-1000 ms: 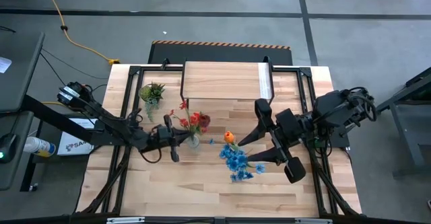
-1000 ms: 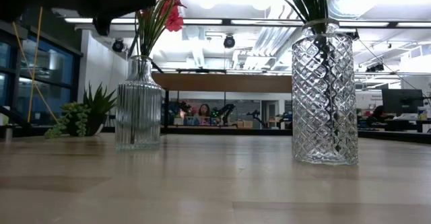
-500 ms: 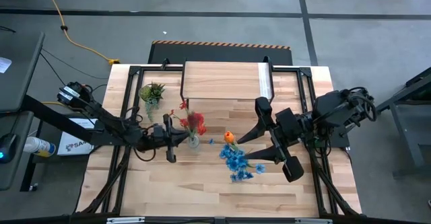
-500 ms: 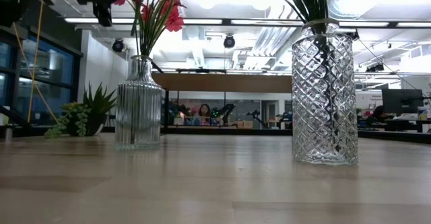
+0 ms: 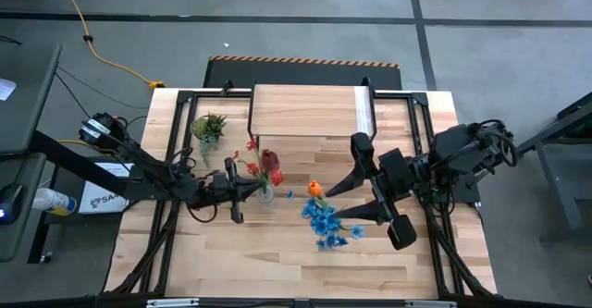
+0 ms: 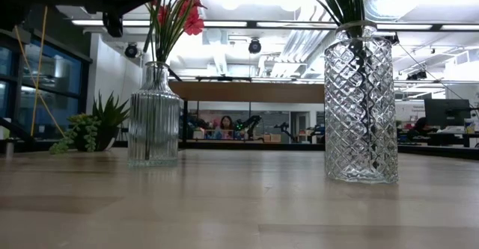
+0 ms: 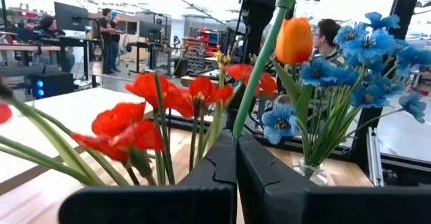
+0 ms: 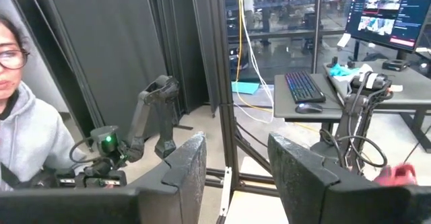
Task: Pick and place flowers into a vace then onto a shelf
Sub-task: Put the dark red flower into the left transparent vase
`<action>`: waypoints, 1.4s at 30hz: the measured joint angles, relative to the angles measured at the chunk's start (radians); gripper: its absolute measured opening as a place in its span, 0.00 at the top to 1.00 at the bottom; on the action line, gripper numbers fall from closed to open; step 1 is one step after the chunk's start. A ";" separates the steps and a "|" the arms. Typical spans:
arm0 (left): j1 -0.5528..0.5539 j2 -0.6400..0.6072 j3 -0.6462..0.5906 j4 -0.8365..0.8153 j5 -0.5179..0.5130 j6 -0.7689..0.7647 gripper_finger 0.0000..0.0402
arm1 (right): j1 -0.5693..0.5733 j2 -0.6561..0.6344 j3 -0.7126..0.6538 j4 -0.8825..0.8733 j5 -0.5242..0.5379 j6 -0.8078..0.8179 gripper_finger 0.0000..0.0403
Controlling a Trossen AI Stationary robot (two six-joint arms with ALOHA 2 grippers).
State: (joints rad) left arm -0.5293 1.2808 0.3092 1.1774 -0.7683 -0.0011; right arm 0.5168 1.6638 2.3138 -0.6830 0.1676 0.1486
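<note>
My left gripper (image 5: pixel 248 190) is shut on a green flower stem (image 7: pixel 259 62) beside the ribbed glass vase (image 5: pixel 266 195), which holds the red flowers (image 5: pixel 262 166). A dark pink bud (image 5: pixel 269 156) stands over that vase. The diamond-cut vase (image 6: pixel 359 103) holds the blue flowers (image 5: pixel 324 220) and the orange tulip (image 5: pixel 314 189). The ribbed vase (image 6: pixel 153 114) stands on the table's left half. My right gripper (image 8: pixel 236 177) is open and empty, to the right of the blue flowers. The shelf (image 5: pixel 310 112) stands at the table's far edge. My left gripper pinches the green stem between its two fingertips (image 7: pixel 225 158), low on the visible stem (image 7: pixel 237 126). The fingers come level from the table's left and lie across the stem. The stem rises tilted above the fingers; its lower end is hidden by the fingers.
A small green potted plant (image 5: pixel 209 126) stands at the far left of the table, left of the shelf. Black frame rails (image 5: pixel 171 206) run along both table sides. People sit in the room beyond the table (image 7: pixel 326 35).
My left gripper has stayed shut on the stem beside the ribbed vase. The dark pink bud has swung from the vase's right toward the far edge and now stands over the red flowers.
</note>
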 joint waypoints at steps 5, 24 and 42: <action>0.026 0.000 0.000 0.005 0.031 -0.008 0.93 | 0.000 0.000 0.000 0.000 0.023 0.000 0.62; 0.087 0.013 0.000 -0.048 0.096 -0.081 0.93 | 0.000 0.000 0.000 0.001 0.020 0.008 0.62; 0.072 0.013 0.000 -0.065 0.068 -0.047 0.93 | 0.000 0.000 0.000 0.001 0.027 0.000 0.62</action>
State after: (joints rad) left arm -0.4574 1.2938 0.3092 1.1123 -0.7002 -0.0485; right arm 0.5170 1.6638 2.3138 -0.6823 0.1944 0.1486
